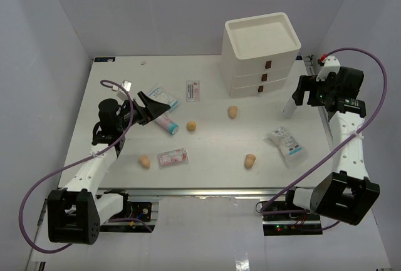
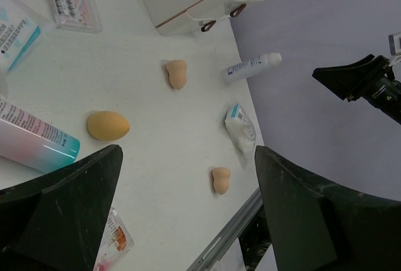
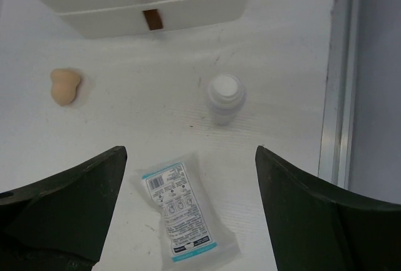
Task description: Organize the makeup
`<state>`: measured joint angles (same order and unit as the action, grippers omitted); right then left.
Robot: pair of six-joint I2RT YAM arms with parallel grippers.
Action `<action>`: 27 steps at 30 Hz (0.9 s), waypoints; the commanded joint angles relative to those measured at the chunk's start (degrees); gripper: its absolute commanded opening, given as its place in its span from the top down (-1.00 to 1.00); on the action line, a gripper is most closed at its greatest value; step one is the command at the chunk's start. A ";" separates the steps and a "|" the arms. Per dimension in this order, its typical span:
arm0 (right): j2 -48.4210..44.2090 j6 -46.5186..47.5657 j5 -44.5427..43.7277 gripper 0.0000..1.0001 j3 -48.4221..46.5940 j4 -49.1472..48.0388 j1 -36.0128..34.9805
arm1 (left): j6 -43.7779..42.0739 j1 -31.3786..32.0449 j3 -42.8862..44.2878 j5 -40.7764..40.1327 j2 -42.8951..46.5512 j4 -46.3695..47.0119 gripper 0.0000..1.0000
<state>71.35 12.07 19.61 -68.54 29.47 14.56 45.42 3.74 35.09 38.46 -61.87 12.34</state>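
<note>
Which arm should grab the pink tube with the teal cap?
Left. The open left gripper hangs right beside the pink tube; the right gripper is across the table by the drawer box.

Bright, even overhead light; white table (image 1: pixel 213 139) almost washed out, mild glare mid-table. Shadows soft, short. Top view sharp; in wrist views, own fingers (image 2: pixel 62 221) dark, slightly soft-focus.

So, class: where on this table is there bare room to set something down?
Bare: the middle, ringed by three sponges and a sachet; also the strip behind the lash pack, left of the box. Crowded: around the tube and left packet.
</note>
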 commanded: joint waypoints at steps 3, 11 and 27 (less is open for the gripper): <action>-1.52 19.06 20.10 -0.80 -5.90 3.91 -4.71 | 0.35 1.07 1.95 1.31 -1.00 2.91 -0.96; 7.82 2.28 17.89 -0.80 -10.74 0.79 -7.03 | 1.82 2.20 0.20 0.56 -0.01 4.22 -0.96; 29.11 -17.25 0.07 -0.95 -30.18 -4.94 -13.07 | 3.01 3.47 -1.08 -2.15 3.40 1.57 -0.96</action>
<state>97.31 -0.85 23.86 -94.38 27.67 1.36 48.20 6.93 34.09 37.31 -60.44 14.58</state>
